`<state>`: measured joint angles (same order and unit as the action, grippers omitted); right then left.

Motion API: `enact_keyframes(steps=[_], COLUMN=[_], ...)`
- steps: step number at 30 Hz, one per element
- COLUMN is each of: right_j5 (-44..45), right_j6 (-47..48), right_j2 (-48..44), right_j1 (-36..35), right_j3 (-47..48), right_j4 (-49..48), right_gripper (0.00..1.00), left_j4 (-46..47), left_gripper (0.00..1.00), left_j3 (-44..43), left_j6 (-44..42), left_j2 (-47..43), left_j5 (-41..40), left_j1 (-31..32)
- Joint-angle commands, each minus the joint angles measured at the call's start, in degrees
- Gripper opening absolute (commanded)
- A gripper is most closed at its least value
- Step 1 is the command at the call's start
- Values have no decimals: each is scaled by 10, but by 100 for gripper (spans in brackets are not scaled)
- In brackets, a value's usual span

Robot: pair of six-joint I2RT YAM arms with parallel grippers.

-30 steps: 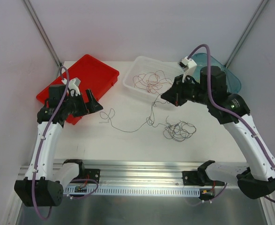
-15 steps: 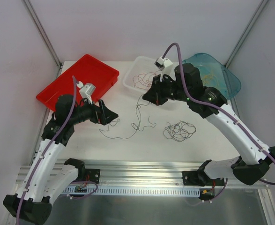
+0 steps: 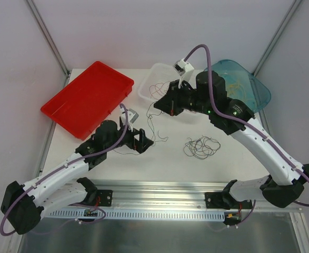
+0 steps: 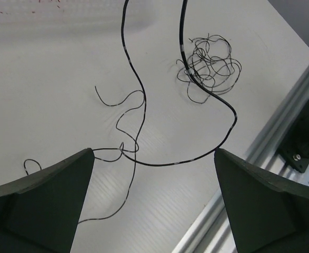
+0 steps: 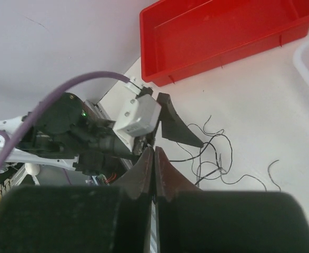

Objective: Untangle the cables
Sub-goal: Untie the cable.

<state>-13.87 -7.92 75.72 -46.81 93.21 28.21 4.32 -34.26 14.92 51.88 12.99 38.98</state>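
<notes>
Above the table point(image 3: 165, 163), the right gripper point(image 3: 163, 104) is clamped on a dark cable point(image 3: 153, 120) hanging beside the tangle point(image 3: 201, 146), while the left gripper point(image 3: 147, 141), jaws wide apart, hovers over its slack, which it probably must pinch next and draw aside.

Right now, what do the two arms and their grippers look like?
The left arm and the right arm have white shells, black joints, and a purple hose along each. The left gripper and the right gripper have black wedge-shaped fingers, with a white camera housing at each wrist.
</notes>
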Motion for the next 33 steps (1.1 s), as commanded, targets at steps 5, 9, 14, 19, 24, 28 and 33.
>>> enact_keyframes(steps=[5,9,14,19,24,28,33], right_j5=[17,15,15,27,62,94,96], right_j6=[-32,-41,-47,-52,-39,-27,-34], right_j2=[-9,-11,-16,-36,-63,-85,-112], right_j1=[-15,-20,-27,-29,-28,-19,7], right_j3=[0,-3,-14,-27,-46,-65,-91], right_j4=[-52,-62,-68,-70,-59,-45,-35], right_gripper=[1,1,1,1,1,1,1], left_j4=[175,201,242,251,252,242,207], left_gripper=[99,99,96,83,33,1,0], left_j3=[38,39,43,34,36,41,37], left_j6=[-38,-28,-9,5,20,29,24], left_j2=[59,112,147,186,200,190,162], left_j5=[-107,-126,-176,-204,-212,-215,-237], left_j1=[53,64,65,66,65,65,65])
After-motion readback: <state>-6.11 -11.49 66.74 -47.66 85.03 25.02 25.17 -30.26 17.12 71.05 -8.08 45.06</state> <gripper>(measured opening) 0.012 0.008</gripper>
